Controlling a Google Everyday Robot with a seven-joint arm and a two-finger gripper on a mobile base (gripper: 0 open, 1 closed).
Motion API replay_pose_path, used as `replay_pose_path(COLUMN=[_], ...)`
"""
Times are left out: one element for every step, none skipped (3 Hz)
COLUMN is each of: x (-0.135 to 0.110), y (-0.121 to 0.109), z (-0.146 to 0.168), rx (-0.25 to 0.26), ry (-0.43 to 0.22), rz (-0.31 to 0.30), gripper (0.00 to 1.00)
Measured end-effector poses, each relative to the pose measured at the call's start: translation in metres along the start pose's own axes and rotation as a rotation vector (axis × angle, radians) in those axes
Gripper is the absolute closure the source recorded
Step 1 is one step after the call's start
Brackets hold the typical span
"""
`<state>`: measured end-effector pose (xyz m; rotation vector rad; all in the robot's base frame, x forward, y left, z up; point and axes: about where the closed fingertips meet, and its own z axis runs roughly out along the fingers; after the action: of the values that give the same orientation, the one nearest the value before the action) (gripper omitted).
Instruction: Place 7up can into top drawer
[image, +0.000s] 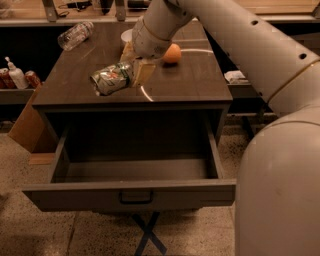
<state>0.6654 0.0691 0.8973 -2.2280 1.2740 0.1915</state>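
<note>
7up can (112, 78) clamped sideways in hand (131, 66)

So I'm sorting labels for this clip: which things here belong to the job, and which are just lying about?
Job in hand:
7up can, clamped sideways in the gripper over the cabinet top
top drawer, pulled open

Lying about:
orange
clear bottle
red cans and pump bottle, off to the side
</note>
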Motion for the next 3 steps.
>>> replay_pose_path(x=[-0.016, -0.038, -0.052], y=[0.028, 0.061, 0.098], z=[0.004, -0.001, 0.006], rx=[-0.035, -0.092, -0.150], ry=[-0.030, -0.031, -0.048], rz=[0.098, 0.179, 0.267], gripper=[1.00, 1.00, 1.00])
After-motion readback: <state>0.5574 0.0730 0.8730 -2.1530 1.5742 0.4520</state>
